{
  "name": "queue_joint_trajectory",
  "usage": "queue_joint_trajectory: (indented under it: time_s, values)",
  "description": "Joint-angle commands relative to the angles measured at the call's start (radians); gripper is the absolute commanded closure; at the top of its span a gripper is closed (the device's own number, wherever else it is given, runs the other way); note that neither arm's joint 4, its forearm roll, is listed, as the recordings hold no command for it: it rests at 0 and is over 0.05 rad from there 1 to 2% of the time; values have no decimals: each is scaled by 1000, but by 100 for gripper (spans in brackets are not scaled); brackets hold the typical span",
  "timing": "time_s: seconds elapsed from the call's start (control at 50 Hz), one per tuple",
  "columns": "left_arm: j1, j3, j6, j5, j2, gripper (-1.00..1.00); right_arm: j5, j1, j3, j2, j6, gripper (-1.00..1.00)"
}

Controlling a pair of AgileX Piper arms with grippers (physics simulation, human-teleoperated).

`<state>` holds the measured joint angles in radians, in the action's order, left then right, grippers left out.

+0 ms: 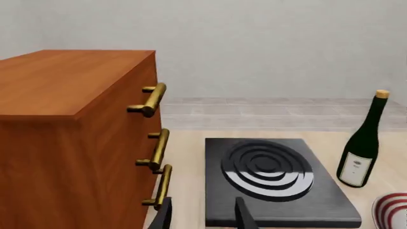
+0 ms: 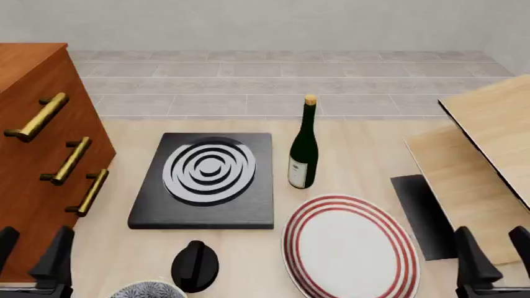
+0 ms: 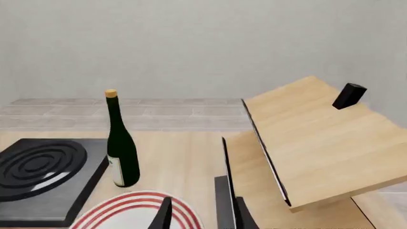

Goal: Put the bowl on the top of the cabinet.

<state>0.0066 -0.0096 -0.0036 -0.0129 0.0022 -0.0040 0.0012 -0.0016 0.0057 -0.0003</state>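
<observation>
No readable text, brand, number or sign appears anywhere in these views. The only label is a pale cream one low on the dark green wine bottle (image 2: 304, 145), which stands just beside the black stove (image 2: 206, 178); it carries a small dark mark and faint lines, too small and blurred to read. In the left wrist view the same label (image 1: 357, 168) shows only an illegible smudge.
</observation>
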Motion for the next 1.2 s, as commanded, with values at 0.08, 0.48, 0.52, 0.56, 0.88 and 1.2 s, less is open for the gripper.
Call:
queue_joint_trajectory:
  time_s: [0.08,0.48,0.52,0.56,0.88,1.2]
  values:
    - [-22,2,8,27,17,-100,2,-2,-2,1,2,-100]
    - [-43,9,39,8,8,-100,0,-2,-2,4,2,-100]
    - [-43,9,36,12,18,-100,-3,-2,0,5,1,-100]
    - [-46,9,32,24,32,-100,-2,-2,0,3,0,-100]
    - [-127,-150,159,-15,124,-100,-2,-1,-1,3,1,-100]
    - [-270,-365,24,-169,322,-100,-7,-1,0,8,1,-100]
